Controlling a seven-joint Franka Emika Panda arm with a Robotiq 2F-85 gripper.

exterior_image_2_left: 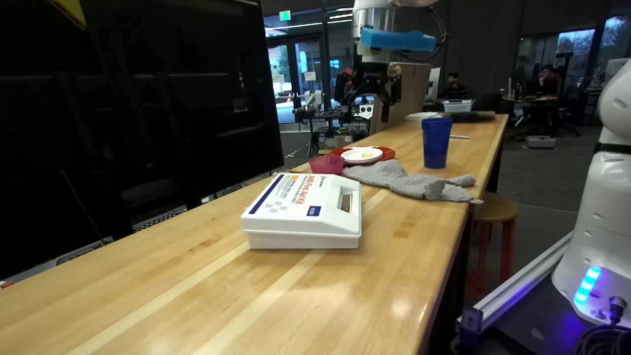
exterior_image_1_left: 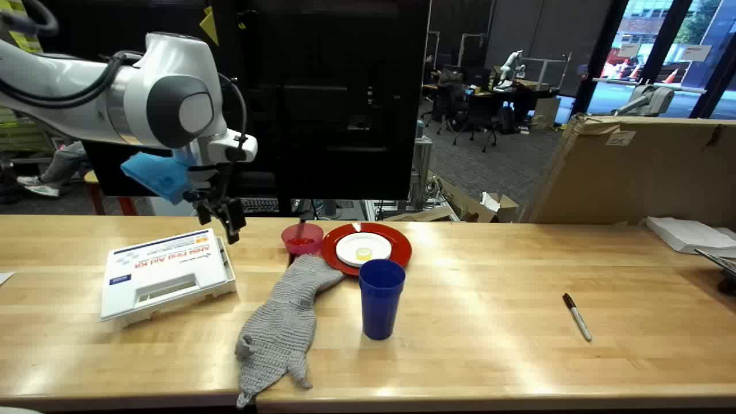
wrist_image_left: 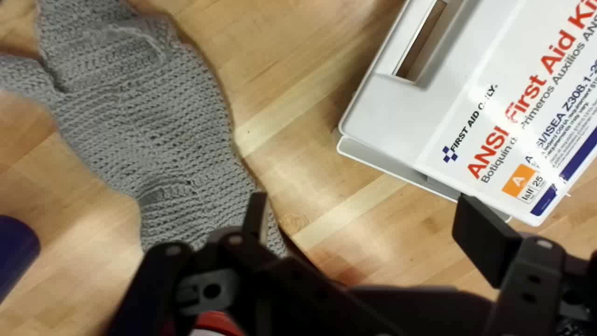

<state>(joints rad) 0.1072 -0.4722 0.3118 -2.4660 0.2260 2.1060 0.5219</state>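
Above the table [exterior_image_1_left: 471,351], parted fingers [wrist_image_left: 484,240] hang near a first-aid kit [exterior_image_1_left: 167,270].

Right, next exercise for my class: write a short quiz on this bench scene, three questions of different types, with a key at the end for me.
1. True or false: the robot's jaws are open, with nothing held between them.

2. Multiple choice: what lies between the first aid kit and the blue cup?
A) a marker
B) a grey knitted item
C) a stack of paper

3. Short answer: the white plate sits on a larger plate. What colour is that larger one?

Key
1. True; the wrist view shows a wide gap between them.
2. B
3. Red
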